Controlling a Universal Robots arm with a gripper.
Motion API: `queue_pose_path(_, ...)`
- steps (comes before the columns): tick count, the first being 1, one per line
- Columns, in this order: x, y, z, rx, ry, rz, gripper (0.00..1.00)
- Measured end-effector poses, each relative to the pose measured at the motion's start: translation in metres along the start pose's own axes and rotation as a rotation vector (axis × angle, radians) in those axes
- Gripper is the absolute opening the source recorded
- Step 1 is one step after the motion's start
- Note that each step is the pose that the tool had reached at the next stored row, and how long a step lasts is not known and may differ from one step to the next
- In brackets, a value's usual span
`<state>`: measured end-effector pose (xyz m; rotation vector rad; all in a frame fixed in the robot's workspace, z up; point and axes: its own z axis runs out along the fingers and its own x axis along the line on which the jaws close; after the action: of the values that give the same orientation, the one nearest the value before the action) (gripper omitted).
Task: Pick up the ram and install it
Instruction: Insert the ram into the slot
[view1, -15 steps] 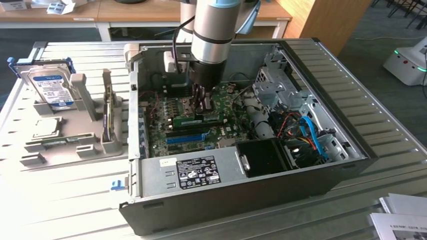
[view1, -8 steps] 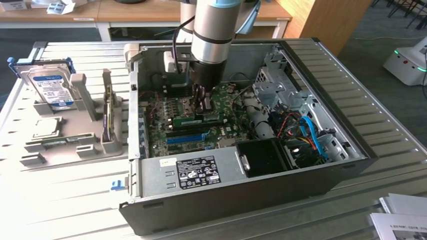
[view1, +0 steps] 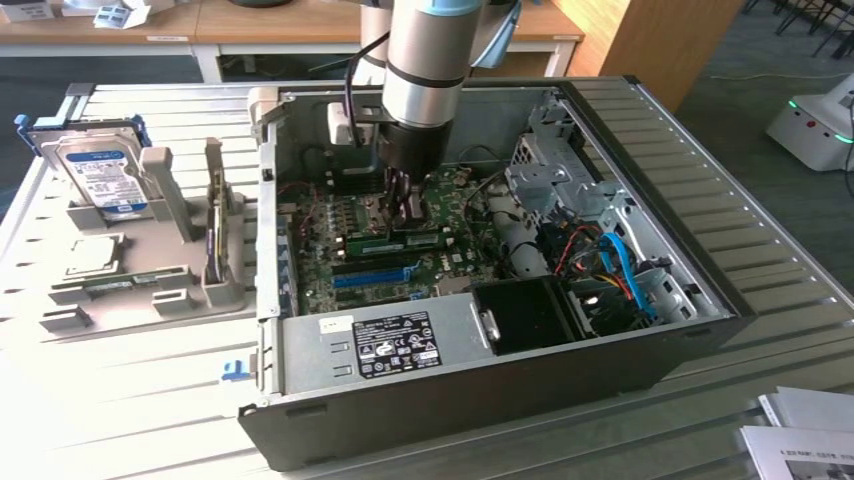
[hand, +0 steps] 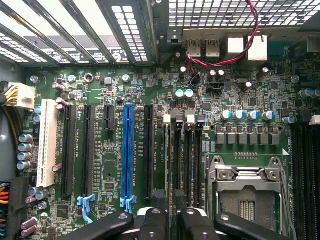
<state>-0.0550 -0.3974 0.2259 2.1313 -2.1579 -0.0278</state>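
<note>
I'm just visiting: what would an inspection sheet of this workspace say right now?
Surface: ribbed grey metal table, carrying an open black computer case.
Job's things: thin green ram stick stands on the green motherboard, under the black gripper.
Clutter: grey holder tray with a blue-labelled hard drive.
Grippers: black gripper, jaws apart over the dark memory slots.
Cables: red-and-black twisted wire; blue flat cables.
Surroundings: wooden desks.
</note>
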Motion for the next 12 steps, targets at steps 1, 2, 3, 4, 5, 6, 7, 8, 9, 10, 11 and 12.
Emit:
queue_pose_path(1, 0.0000, 0.0000, 0.0000, 0.0001, 0.0000, 0.000, 0.19)
queue_pose_path(2, 0.0000, 0.0000, 0.0000, 0.0000, 0.0000, 0.000, 0.19)
queue_pose_path(3, 0.0000, 0.0000, 0.0000, 0.0000, 0.0000, 0.000, 0.19)
queue_pose_path(4, 0.0000, 0.0000, 0.0000, 0.0000, 0.0001, 0.000, 0.19)
queue_pose_path(5, 0.0000, 0.0000, 0.0000, 0.0000, 0.0000, 0.000, 0.19)
queue_pose_path(6, 0.0000, 0.0000, 0.0000, 0.0000, 0.0001, 0.000, 0.19)
queue_pose_path(7, 0.0000, 0.0000, 0.0000, 0.0000, 0.0001, 0.000, 0.19)
queue_pose_path(8, 0.0000, 0.0000, 0.0000, 0.0000, 0.0001, 0.000, 0.19)
queue_pose_path(9, 0.0000, 0.0000, -0.0001, 0.0001, -0.0001, 0.000, 0.19)
queue_pose_path(10, 0.0000, 0.0000, -0.0004, 0.0000, 0.0000, 0.000, 0.19)
queue_pose_path(11, 0.0000, 0.0001, -0.0008, 0.0000, 0.0000, 0.000, 0.19)
queue_pose_path(12, 0.0001, 0.0001, -0.0013, -0.0001, 0.0001, 0.000, 0.19)
